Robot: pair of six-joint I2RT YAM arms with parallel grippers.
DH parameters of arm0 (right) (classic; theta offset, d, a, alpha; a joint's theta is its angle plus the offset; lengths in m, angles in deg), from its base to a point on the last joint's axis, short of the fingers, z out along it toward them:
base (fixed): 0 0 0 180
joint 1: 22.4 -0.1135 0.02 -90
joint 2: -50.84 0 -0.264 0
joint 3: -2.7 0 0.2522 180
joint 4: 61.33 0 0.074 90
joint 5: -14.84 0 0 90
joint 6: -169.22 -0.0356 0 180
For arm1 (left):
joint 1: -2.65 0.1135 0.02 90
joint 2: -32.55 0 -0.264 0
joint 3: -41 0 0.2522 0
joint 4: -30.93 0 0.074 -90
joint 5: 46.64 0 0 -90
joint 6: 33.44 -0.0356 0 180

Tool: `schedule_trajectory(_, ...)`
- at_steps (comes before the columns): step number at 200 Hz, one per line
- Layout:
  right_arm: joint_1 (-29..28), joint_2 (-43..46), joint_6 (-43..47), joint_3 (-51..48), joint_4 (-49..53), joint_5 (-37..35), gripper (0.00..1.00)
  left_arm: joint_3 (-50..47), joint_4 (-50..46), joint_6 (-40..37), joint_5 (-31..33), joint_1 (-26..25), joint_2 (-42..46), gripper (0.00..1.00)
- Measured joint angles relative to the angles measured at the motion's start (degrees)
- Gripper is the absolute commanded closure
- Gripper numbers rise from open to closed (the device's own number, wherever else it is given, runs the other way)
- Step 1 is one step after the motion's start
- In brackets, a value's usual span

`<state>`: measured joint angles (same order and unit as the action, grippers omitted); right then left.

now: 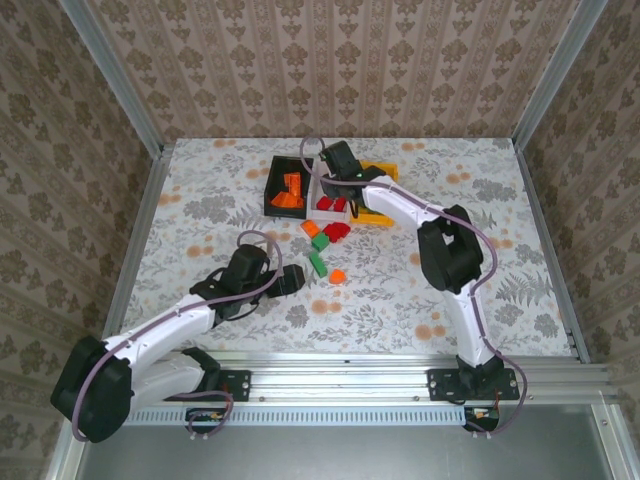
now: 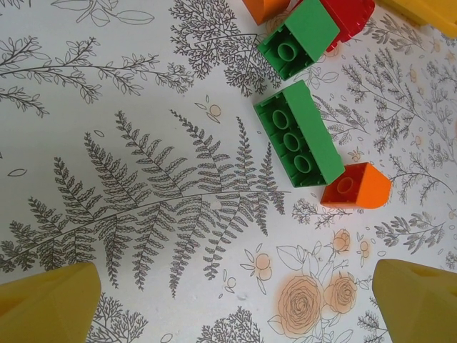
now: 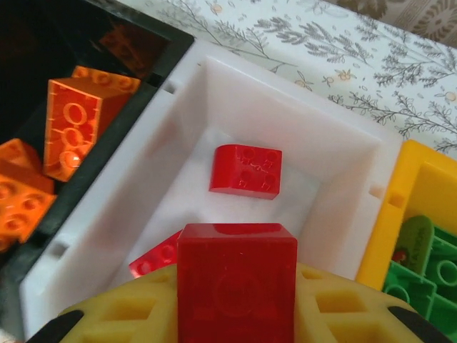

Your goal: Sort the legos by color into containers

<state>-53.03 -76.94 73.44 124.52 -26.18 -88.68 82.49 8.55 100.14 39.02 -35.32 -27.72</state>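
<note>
A floral-patterned table (image 1: 200,200) is enclosed by wallpapered walls, and three bins are set side by side at its far centre.
The right gripper (image 3: 235,314) is closed on a red brick (image 3: 237,264), held over the white bin (image 3: 343,153), where two more red bricks lie. Orange bricks (image 3: 75,125) are seen in the black bin (image 3: 178,43) to its left and green bricks (image 3: 428,264) in the yellow bin (image 3: 400,214) to its right. The left gripper (image 2: 235,300) is spread wide above the near table. Just beyond it lie loose legos: a long green brick (image 2: 300,136) with an orange brick (image 2: 355,187) just beside it.
</note>
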Motion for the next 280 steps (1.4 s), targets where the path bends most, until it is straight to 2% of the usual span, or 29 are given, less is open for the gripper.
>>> schedule_trajectory(42, 0.42, -5.22, 0.61, 7.04, 3.23, 0.26, 0.49, 1.33, -0.33, 0.0, -0.02, -0.26, -0.37, 0.01)
schedule_trajectory(95, 0.28, -5.11, 0.7, 7.96, 4.46, 0.37, 0.44, 2.25, -0.52, 0.61, 0.02, -0.81, -3.13, 0.03)
schedule_trajectory(112, 0.02, -1.36, 0.04, 2.29, 3.91, 0.15, 0.44, 4.35, -1.79, 1.77, 0.48, -1.64, -5.49, 0.06)
schedule_trajectory(130, -0.59, 6.29, -2.12, -7.87, 2.56, -0.04, 0.45, 7.45, -2.62, 3.02, 1.62, -2.58, -8.48, 0.09)
schedule_trajectory(168, -3.74, 23.56, -7.98, -27.26, -1.03, 0.76, 0.45, 10.64, -3.93, 5.35, 6.47, -3.1, -9.92, 0.07)
schedule_trajectory(189, -8.22, 25.97, -10.23, -31.8, -2.43, 2.51, 0.42, 9.49, -5.2, 6.23, 8.04, -0.76, -6.45, 0.05)
schedule_trajectory(233, -15.34, 21.92, -14.21, -35.56, -3.52, 6.88, 0.37, 1.29, -6.84, 7.08, 6.29, 10.49, 5.44, 0.04)
schedule_trajectory(280, -16.9, 15.17, -15.74, -34.1, -4.11, 7.8, 0.41, -3.06, -9.44, 7.52, 3.45, 11.98, 12.0, 0.04)
